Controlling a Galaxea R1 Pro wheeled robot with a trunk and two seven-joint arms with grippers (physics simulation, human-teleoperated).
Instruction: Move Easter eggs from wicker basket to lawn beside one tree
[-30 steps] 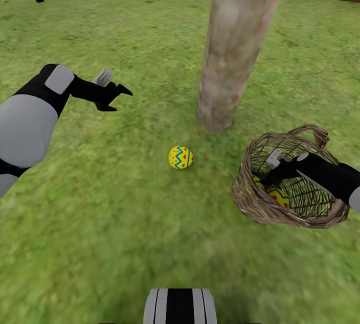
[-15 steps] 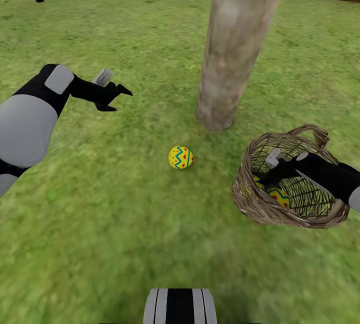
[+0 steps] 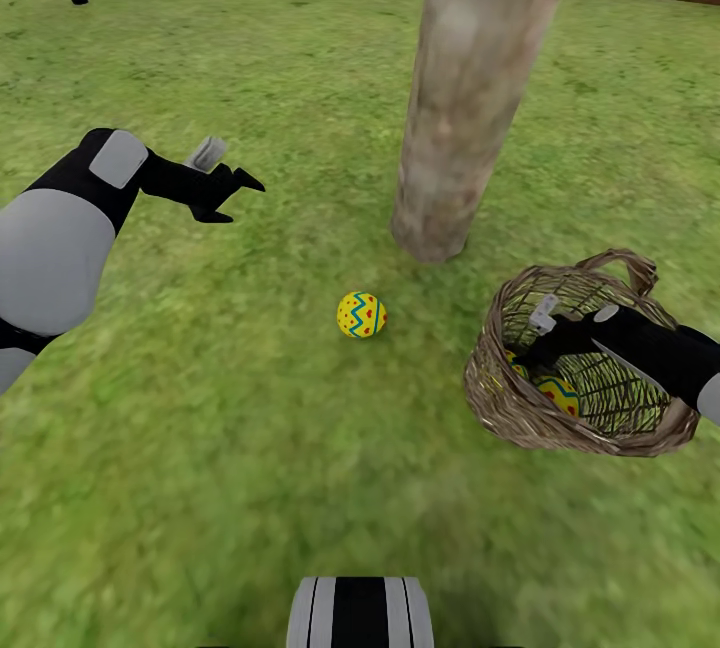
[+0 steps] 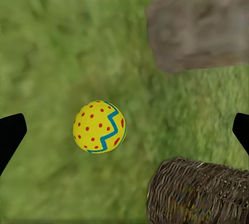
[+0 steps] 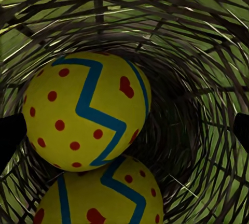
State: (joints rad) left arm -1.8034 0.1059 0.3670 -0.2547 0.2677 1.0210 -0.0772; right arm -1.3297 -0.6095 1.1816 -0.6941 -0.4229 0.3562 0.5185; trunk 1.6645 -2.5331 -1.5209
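Easter eggs (image 5: 85,112) fill the basket (image 5: 207,37) between the right jaws, both grippers released.

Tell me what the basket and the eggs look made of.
The wicker basket looks like woven brown twigs, matt and open-weave: grass shows through the gaps. The Easter eggs inside it look smooth and hard, painted yellow with blue zigzags and red dots; plastic or painted shell, I cannot tell which.

tree (image 3: 470,78): crown cut off | wicker basket (image 3: 520,398): two eggs mostly hidden | right end effector (image 3: 528,360): tips hidden
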